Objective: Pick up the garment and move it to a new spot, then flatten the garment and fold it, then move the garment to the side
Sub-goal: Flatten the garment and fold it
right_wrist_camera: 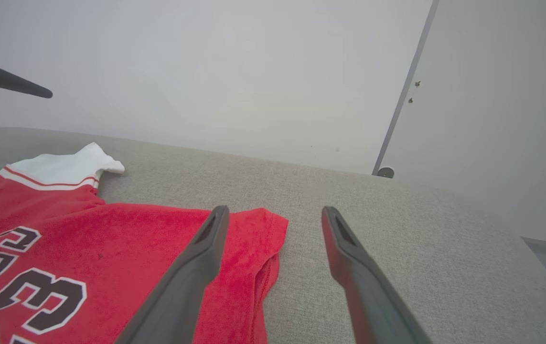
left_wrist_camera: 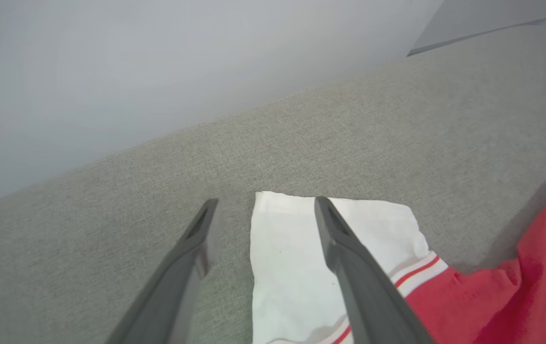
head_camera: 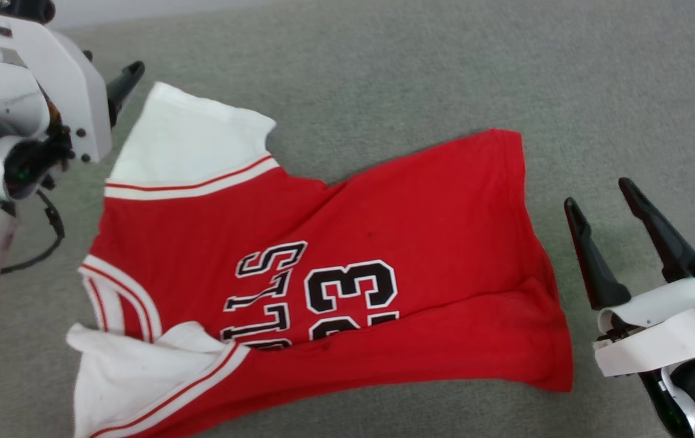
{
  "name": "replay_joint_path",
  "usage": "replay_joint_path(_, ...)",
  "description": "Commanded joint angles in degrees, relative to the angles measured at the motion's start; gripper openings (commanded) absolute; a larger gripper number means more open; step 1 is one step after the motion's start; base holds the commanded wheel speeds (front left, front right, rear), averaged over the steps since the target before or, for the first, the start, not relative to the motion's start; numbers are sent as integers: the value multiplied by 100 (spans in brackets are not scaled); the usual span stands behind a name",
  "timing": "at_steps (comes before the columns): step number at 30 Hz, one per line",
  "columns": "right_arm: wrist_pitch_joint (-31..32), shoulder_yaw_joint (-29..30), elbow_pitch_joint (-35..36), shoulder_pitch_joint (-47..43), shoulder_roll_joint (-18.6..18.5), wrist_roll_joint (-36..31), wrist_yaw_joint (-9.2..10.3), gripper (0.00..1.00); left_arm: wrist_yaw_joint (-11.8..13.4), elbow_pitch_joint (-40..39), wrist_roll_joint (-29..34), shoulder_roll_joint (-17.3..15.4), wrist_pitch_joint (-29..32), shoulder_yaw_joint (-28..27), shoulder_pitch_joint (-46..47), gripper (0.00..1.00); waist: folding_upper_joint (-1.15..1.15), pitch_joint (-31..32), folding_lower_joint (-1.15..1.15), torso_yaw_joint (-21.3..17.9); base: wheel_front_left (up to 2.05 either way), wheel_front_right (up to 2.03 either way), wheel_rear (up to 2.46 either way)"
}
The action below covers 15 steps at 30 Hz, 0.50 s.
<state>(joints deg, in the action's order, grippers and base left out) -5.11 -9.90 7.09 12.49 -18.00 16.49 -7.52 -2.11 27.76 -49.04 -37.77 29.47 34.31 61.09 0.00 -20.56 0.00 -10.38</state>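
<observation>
The garment, a red jersey with white sleeves and black "23" and lettering, lies spread on the grey surface, collar to the left and hem to the right. Its near edge is folded up over part of the lettering, and the near sleeve is crumpled. My left gripper is open above the corner of the far white sleeve, one finger on either side of the sleeve's edge. To the right, my right gripper is open just off the hem; in its wrist view the hem corner shows between the fingers.
The grey fabric surface stretches bare behind and to the right of the jersey. A pale wall rises past its far edge. A black cable loops beside my left arm.
</observation>
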Motion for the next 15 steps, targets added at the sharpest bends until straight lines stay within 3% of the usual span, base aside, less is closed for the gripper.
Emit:
replay_joint_path(1,-52,-20,-69,83,45,11,7,100,-70,159,16,5,117,43,129,100,0,-290,0,-282,0,0,0)
replay_joint_path(15,-254,-84,-366,193,147,229,7,100,-301,1107,157,28,857,448,651,100,0,-548,0,-506,0,0,0)
